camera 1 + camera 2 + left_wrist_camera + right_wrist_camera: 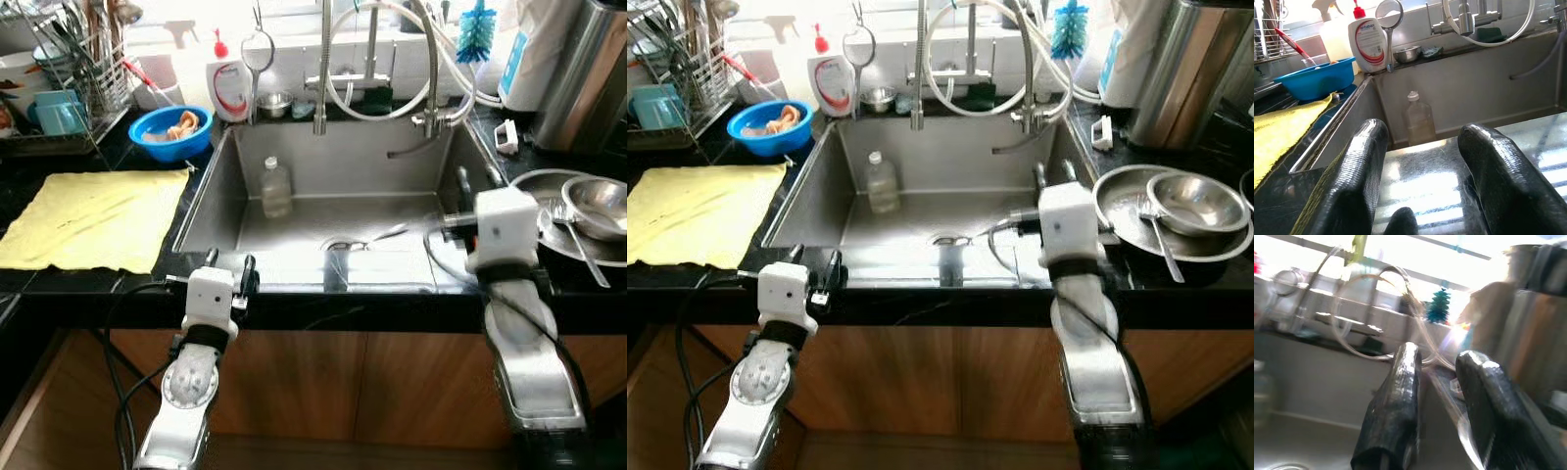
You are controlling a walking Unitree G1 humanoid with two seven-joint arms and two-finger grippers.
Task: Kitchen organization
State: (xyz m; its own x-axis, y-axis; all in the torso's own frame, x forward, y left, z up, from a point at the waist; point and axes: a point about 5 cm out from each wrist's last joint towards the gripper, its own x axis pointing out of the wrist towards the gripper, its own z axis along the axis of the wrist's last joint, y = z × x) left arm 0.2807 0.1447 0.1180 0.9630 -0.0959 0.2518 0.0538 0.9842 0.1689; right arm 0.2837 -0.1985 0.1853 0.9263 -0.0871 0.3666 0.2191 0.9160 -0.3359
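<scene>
A steel sink lies ahead, set in a black counter. A small clear bottle stands upright at its back left, and a spoon lies near the drain. My left gripper hovers over the sink's front left rim, open, with nothing between its fingers; the left wrist view looks past it to the bottle. My right gripper is raised by the sink's right wall, open and holding nothing. On the right counter a steel bowl and a fork rest on a steel plate.
A yellow cloth covers the left counter. Behind it are a blue bowl, a dish rack and a soap bottle. The faucet and hoses rise behind the sink. A tall steel container stands at the back right.
</scene>
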